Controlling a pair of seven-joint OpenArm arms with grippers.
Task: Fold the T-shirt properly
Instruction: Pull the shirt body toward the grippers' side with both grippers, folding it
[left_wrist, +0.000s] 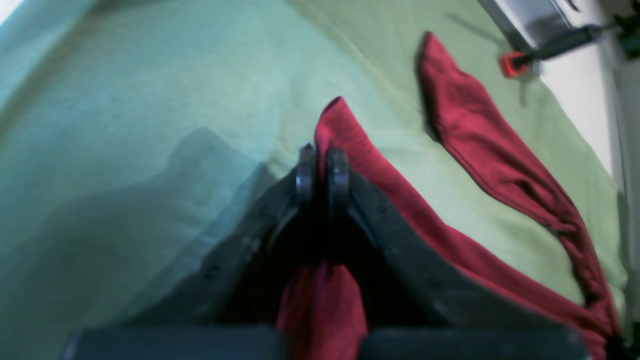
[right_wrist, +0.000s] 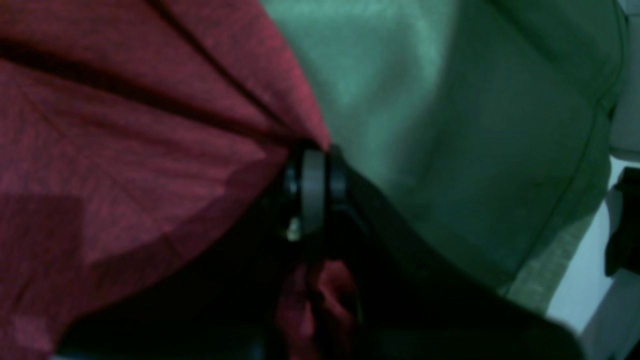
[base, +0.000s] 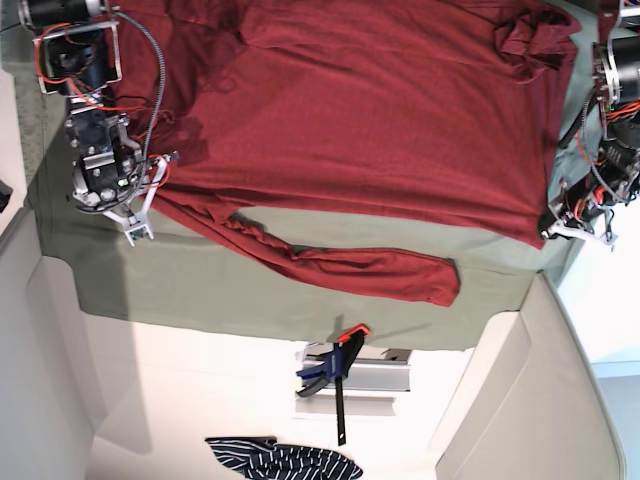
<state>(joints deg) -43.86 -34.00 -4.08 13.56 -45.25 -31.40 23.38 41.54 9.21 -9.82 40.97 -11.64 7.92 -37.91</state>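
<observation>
T-shirt (base: 370, 110) lies wide, sleeve (base: 350, 268) along its edge

I am looking down on a table with a green cloth (base: 200, 290) covering it. At its edge a black clamp (base: 335, 365) with an orange tip is sitting by a metal bracket (base: 378, 373). A striped cloth (base: 285, 462) is lying on the pale floor (base: 200, 390), and beige panels (base: 40, 380) are flanking left and right.

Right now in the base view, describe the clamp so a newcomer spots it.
Find the green table cover; at its lower edge, below the red T-shirt's loose sleeve, sits the bar clamp. It is the only black tool with an orange-red tip, unlike the striped cloth beneath.
</observation>
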